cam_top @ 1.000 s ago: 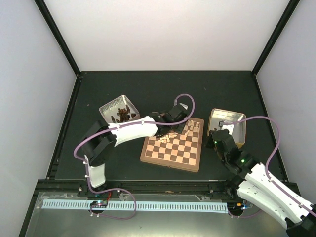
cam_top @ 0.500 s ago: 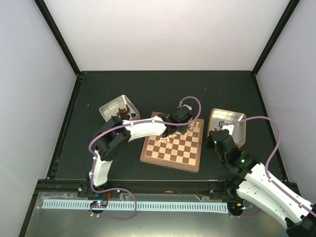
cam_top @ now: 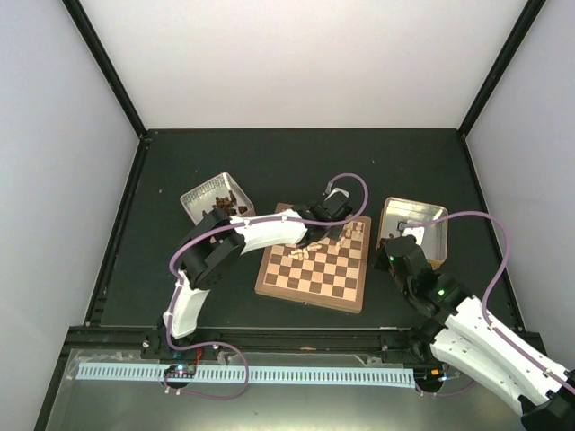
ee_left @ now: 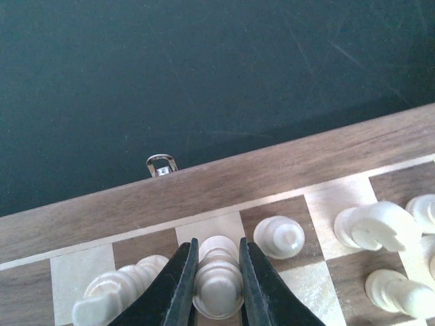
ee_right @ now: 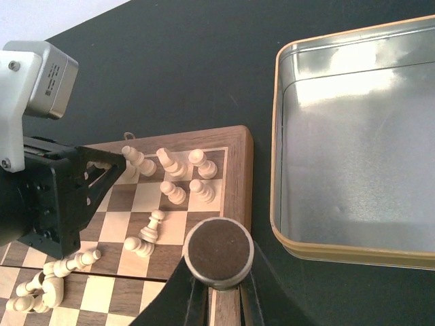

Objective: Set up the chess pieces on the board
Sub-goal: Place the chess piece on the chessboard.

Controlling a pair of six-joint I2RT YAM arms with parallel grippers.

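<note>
Nearest, the right gripper point(ee_right: 219, 275) pinches a chessman point(ee_right: 219, 252) seen base-on, its round brown underside facing the camera, just off the right rim of the board point(cam_top: 316, 274). At the far rank, the left gripper point(ee_left: 217, 246) is clamped narrowly round an upright cream piece point(ee_left: 218, 295). A standing pawn point(ee_left: 279, 236) is just to its right. A piece point(ee_left: 115, 299) stands by the left finger. The base probably needs seating flat mid-square, then a slight parting of the jaws and a straight lift. A metal tin point(ee_right: 353, 136) sits right of the board.
</note>
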